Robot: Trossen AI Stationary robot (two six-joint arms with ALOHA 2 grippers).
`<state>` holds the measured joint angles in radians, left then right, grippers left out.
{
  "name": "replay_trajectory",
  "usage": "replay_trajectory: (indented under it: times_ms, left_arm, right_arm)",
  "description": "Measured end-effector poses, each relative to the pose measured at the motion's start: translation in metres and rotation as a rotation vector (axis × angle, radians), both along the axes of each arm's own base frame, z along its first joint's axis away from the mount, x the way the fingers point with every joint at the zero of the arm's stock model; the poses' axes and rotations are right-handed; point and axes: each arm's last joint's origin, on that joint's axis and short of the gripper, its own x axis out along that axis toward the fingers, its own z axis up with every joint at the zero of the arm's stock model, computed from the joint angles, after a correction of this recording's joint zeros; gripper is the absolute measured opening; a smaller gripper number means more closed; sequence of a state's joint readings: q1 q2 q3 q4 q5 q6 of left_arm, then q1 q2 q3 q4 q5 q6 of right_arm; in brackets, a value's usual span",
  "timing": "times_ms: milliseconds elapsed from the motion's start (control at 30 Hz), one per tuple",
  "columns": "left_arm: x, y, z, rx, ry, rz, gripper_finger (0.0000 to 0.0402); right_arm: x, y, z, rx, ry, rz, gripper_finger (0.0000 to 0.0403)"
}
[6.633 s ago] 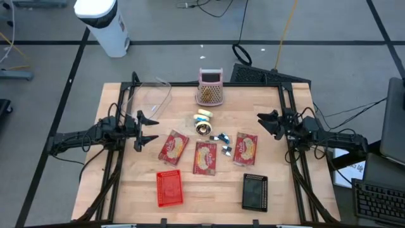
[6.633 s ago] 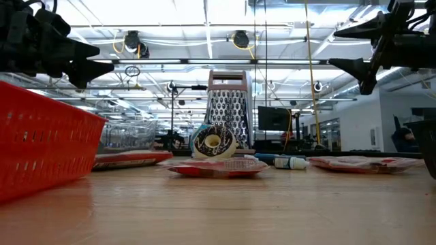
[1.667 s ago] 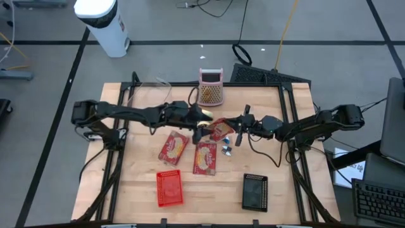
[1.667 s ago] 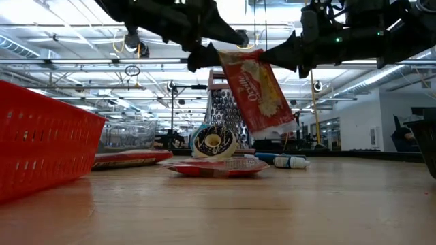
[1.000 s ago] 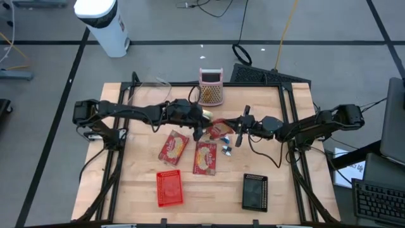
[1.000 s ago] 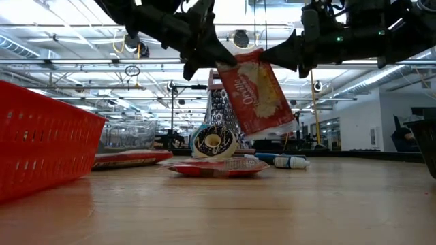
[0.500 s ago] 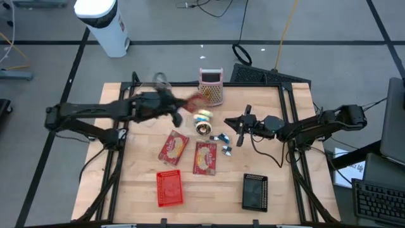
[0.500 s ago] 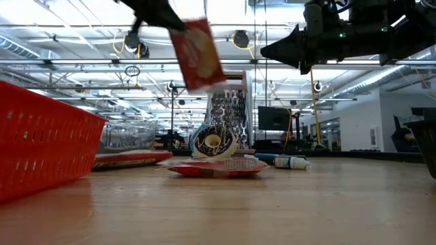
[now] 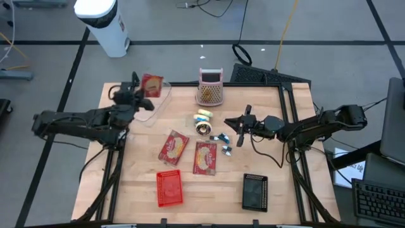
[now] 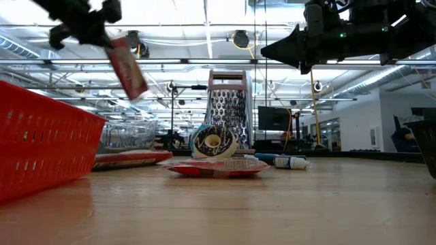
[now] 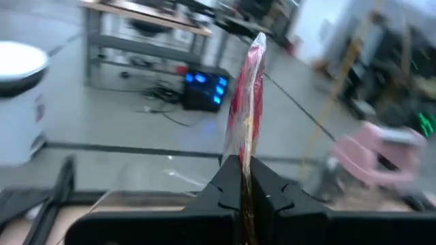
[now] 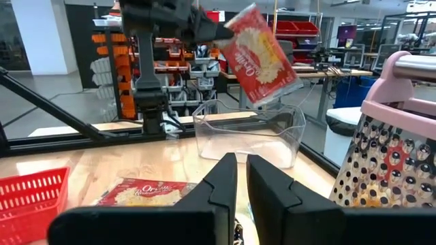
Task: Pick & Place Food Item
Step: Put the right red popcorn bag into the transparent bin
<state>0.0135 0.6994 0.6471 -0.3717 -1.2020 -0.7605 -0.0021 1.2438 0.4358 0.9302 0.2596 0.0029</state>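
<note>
A red popcorn packet (image 9: pixel 152 84) hangs in the air over a clear plastic container (image 9: pixel 154 100) at the table's far left. My left gripper (image 9: pixel 143 101) is shut on it. The left wrist view shows the packet (image 11: pixel 249 95) edge-on. The right wrist view shows it (image 12: pixel 263 57) above the container (image 12: pixel 251 133). My right gripper (image 9: pixel 231 124) hovers over the table's middle right. Its fingers (image 12: pixel 225 180) stand a narrow gap apart with nothing between them. Two more red packets (image 9: pixel 173 147) (image 9: pixel 205 157) lie flat on the table. My left gripper pinches one end of the packet (image 11: pixel 244 151) between its two fingers. The fingers come at it about level from the table's left side. The packet reaches out past the fingertips, tilted with its free end (image 10: pixel 133 87) lower, lifted clear above the container.
A pink-topped grater (image 9: pixel 210 87) stands at the far middle. Near it lie a doughnut (image 9: pixel 202 129) and small blue-and-white items (image 9: pixel 221 138). A red basket (image 9: pixel 169 189) and a black basket (image 9: pixel 255 191) sit at the near edge.
My left gripper has carried the packet from the table's middle toward the far left, up over the clear container, turning as it went. The packet has come away from my right gripper, which has stayed in place since.
</note>
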Motion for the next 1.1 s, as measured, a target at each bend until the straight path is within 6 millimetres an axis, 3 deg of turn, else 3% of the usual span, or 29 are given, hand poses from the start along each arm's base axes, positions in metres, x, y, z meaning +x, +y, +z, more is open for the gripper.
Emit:
replay_trajectory:
  times_ms: [200, 533, 767, 1100]
  left_arm:
    - [-0.015, 0.001, -0.043, -0.005, -0.138, 0.138, 0.0004]
    - [-0.016, 0.005, -0.104, -0.071, -0.392, 0.228, 0.0012]
    - [-0.018, 0.01, -0.115, -0.116, -0.473, 0.255, 0.0033]
    - [-0.019, 0.014, -0.115, -0.128, -0.462, 0.267, 0.0157]
  right_arm:
    - [0.0, 0.0, 0.0, 0.0, 0.001, 0.0, 0.0024]
    - [0.0, 0.0, 0.0, -0.017, 0.005, 0.0, 0.0023]
    - [0.0, 0.0, 0.0, -0.018, 0.006, 0.0, 0.0024]
    - [0.0, 0.0, 0.0, -0.018, 0.006, 0.001, 0.0024]
